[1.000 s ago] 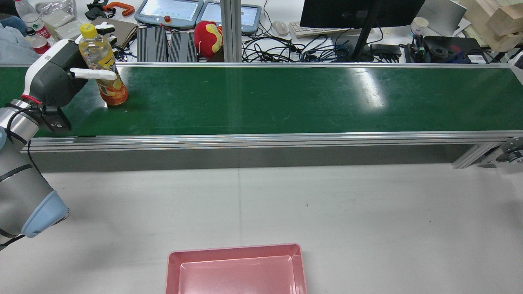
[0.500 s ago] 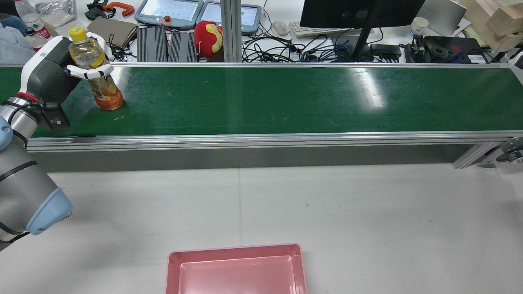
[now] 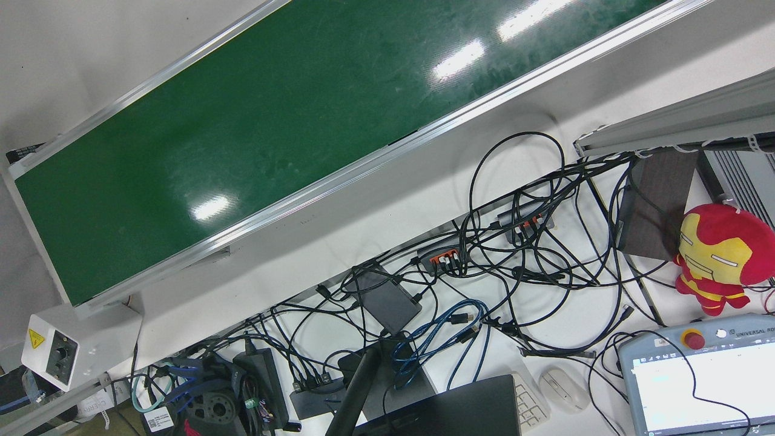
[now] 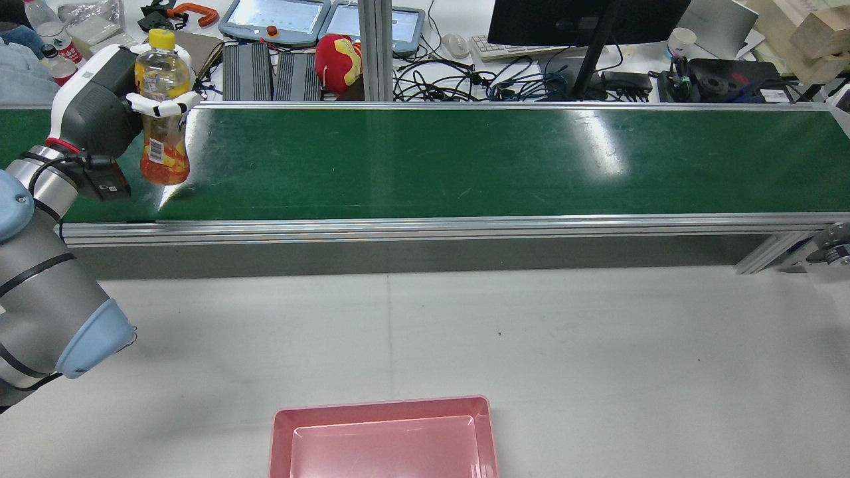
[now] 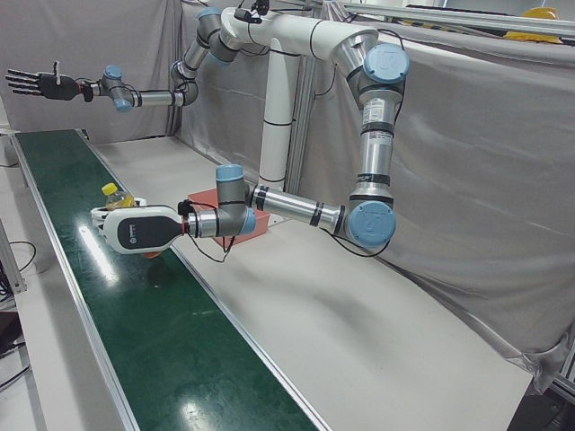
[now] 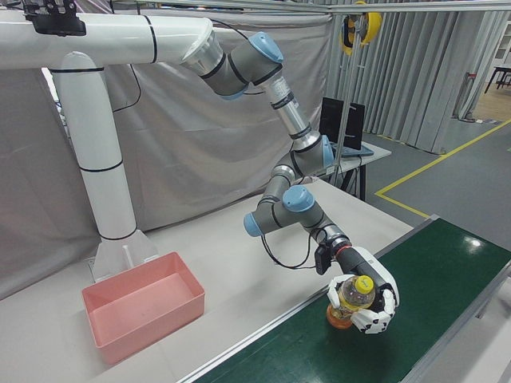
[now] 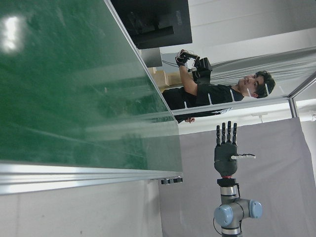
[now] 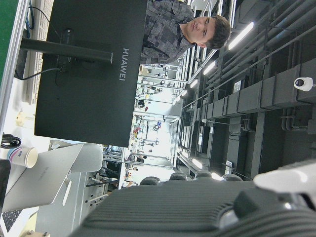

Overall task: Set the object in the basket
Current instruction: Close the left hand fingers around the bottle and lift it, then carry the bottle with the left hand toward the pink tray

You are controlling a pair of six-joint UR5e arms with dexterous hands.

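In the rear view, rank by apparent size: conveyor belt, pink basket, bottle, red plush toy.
1. conveyor belt
2. pink basket, though its near end is cut off by the frame
3. bottle
4. red plush toy; it sits farther from the camera, so its true size against the bottle is unsure.

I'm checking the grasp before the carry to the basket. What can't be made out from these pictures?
- Left-front view: the left hand covers most of the bottle; only its cap and shoulder show.
- Right-front view: the camera looks steeply down on the bottle, so its gap above the belt is unclear there.
- Rear view: the bottom edge cuts off the near side of the basket.
- Label print: too small in every view.
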